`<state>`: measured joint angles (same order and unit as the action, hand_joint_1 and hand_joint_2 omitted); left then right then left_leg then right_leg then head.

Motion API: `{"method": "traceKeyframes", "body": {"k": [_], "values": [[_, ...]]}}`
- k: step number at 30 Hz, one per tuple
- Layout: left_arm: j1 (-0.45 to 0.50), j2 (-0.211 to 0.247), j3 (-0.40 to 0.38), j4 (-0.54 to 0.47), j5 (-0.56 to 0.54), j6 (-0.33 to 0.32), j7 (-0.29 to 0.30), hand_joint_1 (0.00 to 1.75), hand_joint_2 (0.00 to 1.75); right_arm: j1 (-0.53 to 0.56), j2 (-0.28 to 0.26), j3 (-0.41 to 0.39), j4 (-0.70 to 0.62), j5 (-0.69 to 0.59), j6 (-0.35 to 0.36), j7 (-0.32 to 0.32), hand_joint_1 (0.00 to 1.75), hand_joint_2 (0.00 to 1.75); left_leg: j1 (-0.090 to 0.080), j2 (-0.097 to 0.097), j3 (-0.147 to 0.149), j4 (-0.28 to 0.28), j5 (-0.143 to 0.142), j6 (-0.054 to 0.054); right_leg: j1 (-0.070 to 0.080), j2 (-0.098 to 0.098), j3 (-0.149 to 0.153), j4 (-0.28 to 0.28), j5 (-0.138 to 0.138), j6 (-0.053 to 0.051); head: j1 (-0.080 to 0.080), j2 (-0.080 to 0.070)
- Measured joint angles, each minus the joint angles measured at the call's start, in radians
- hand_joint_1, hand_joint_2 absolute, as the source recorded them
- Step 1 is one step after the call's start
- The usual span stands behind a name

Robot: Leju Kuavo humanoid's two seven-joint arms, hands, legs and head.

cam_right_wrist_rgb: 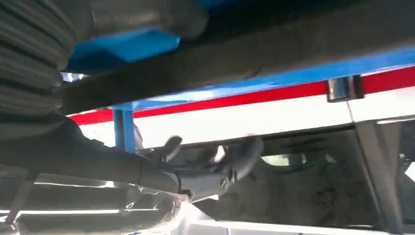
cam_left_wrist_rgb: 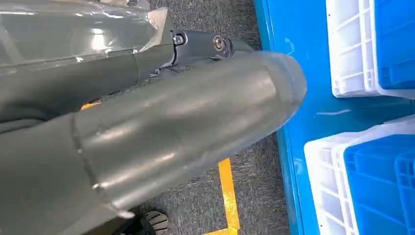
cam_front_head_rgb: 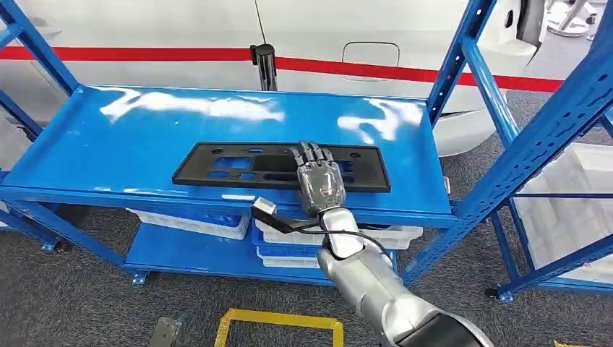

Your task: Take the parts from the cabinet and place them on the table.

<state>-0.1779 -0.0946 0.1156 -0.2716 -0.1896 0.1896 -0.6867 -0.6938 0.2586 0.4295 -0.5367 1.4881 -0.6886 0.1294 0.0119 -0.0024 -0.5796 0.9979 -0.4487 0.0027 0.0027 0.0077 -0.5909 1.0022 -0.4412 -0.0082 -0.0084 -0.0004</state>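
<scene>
On the far left of the head view, the blue cabinet [cam_front_head_rgb: 87, 144] starts with its slanted uprights and a wide glossy upper shelf, behind which a white car body with a red stripe [cam_front_head_rgb: 144, 53] runs across. Below that shelf, white crates with blue contents [cam_front_head_rgb: 191, 223] sit on the lower shelf; the left wrist view shows similar white-and-blue crates [cam_left_wrist_rgb: 372, 49] on blue sheet metal next to grey carpet and a yellow floor line [cam_left_wrist_rgb: 227, 196]. Whether the left hand is released or clenched I cannot tell. Toward the middle of the upper shelf lies the task's part, a long flat black panel [cam_front_head_rgb: 238, 165] with cut-out slots, near the front edge. The right hand [cam_front_head_rgb: 318, 181] lies palm-down on the right portion of the panel, fingers stretched flat across it, pressing on its surface rather than wrapped around it. Further right, more blue uprights rise, with another white crate [cam_front_head_rgb: 571, 188] behind them on a blue rack's lower shelf.
</scene>
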Motion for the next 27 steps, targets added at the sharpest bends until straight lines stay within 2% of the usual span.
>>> {"method": "traceKeyframes", "body": {"k": [3, 5, 8, 10, 11, 13, 14, 18, 21, 23, 27], "values": [[0.0, -0.001, 0.0, 0.0, -0.002, 0.0, 0.004, 0.0, 0.0, 0.015, 0.004, 0.0, -0.012, 0.006, 0.0, -0.022, 1.55, 1.75, 0.0, 0.0, 0.0, 0.0, 0.0, 0.0, 0.0, 0.0, 0.0, 0.0, 0.0, 0.0, 0.0, 0.0], [-0.001, -0.002, 0.0, 0.0, -0.003, 0.0, 0.005, 0.0, 0.0, 0.022, 0.005, 0.0, -0.023, 0.01, -0.001, -0.029, 1.71, 1.75, 0.0, 0.0, 0.0, 0.0, 0.0, 0.0, 0.0, 0.0, 0.0, 0.0, 0.0, 0.0, 0.0, 0.0], [-0.003, -0.003, 0.0, 0.0, -0.013, -0.002, 0.011, 0.0, 0.0, 0.035, 0.005, 0.0, -0.048, 0.015, -0.004, -0.041, 1.66, 1.75, 0.0, 0.0, 0.0, 0.0, 0.0, 0.0, 0.0, 0.0, 0.0, 0.0, 0.0, 0.0, 0.0, 0.0], [-0.007, -0.006, 0.0, 0.0, -0.021, -0.003, 0.018, 0.0, 0.0, 0.046, 0.004, -0.003, -0.068, 0.018, -0.006, -0.045, 1.69, 1.75, 0.0, 0.0, 0.0, 0.0, 0.0, 0.0, 0.0, 0.0, 0.0, 0.0, 0.0, 0.0, 0.0, 0.0], [-0.009, -0.007, 0.0, 0.0, -0.022, -0.003, 0.022, 0.0, 0.0, 0.051, 0.002, -0.006, -0.078, 0.019, -0.007, -0.045, 1.64, 1.75, 0.0, 0.0, 0.0, 0.0, 0.0, 0.0, 0.0, 0.0, 0.0, 0.0, 0.0, 0.0, 0.0, 0.0], [-0.012, -0.008, 0.0, 0.0, -0.022, -0.003, 0.026, 0.0, 0.0, 0.059, -0.001, -0.008, -0.092, 0.023, -0.007, -0.05, 1.71, 1.75, 0.0, 0.0, 0.0, 0.0, 0.0, 0.0, 0.0, 0.0, 0.0, 0.0, 0.0, 0.0, 0.0, 0.0], [-0.014, -0.008, 0.0, 0.0, -0.023, -0.004, 0.028, 0.0, 0.0, 0.064, -0.002, -0.009, -0.098, 0.025, -0.007, -0.05, 1.66, 1.75, 0.0, 0.0, 0.0, 0.0, 0.0, 0.0, 0.0, 0.0, 0.0, 0.0, 0.0, 0.0, 0.0, 0.0], [-0.016, -0.009, 0.0, 0.0, -0.032, -0.006, 0.034, 0.0, 0.0, 0.075, -0.004, -0.018, -0.118, 0.032, -0.008, -0.051, 1.71, 1.75, 0.0, 0.0, 0.0, 0.0, 0.0, 0.0, 0.0, 0.0, 0.0, 0.0, 0.0, 0.0, 0.0, 0.0], [-0.018, -0.011, 0.0, 0.0, -0.035, -0.006, 0.037, 0.0, 0.0, 0.085, -0.008, -0.027, -0.131, 0.035, -0.008, -0.052, 1.68, 1.75, 0.0, 0.0, 0.0, 0.0, 0.0, 0.0, 0.0, 0.0, 0.0, 0.0, 0.0, 0.0, 0.0, 0.0], [-0.02, -0.012, 0.0, 0.0, -0.035, -0.006, 0.038, 0.0, 0.0, 0.088, -0.012, -0.032, -0.138, 0.035, -0.008, -0.056, 1.75, 1.75, 0.0, 0.0, 0.0, 0.0, 0.0, 0.0, 0.0, 0.0, 0.0, 0.0, 0.0, 0.0, 0.0, 0.0], [-0.022, -0.014, 0.0, 0.0, -0.041, -0.006, 0.043, 0.0, 0.0, 0.1, -0.016, -0.054, -0.163, 0.008, -0.008, -0.089, 1.75, 1.75, 0.0, 0.0, 0.0, 0.0, 0.0, 0.0, 0.0, 0.0, 0.0, 0.0, 0.0, 0.0, 0.0, 0.0]]}}
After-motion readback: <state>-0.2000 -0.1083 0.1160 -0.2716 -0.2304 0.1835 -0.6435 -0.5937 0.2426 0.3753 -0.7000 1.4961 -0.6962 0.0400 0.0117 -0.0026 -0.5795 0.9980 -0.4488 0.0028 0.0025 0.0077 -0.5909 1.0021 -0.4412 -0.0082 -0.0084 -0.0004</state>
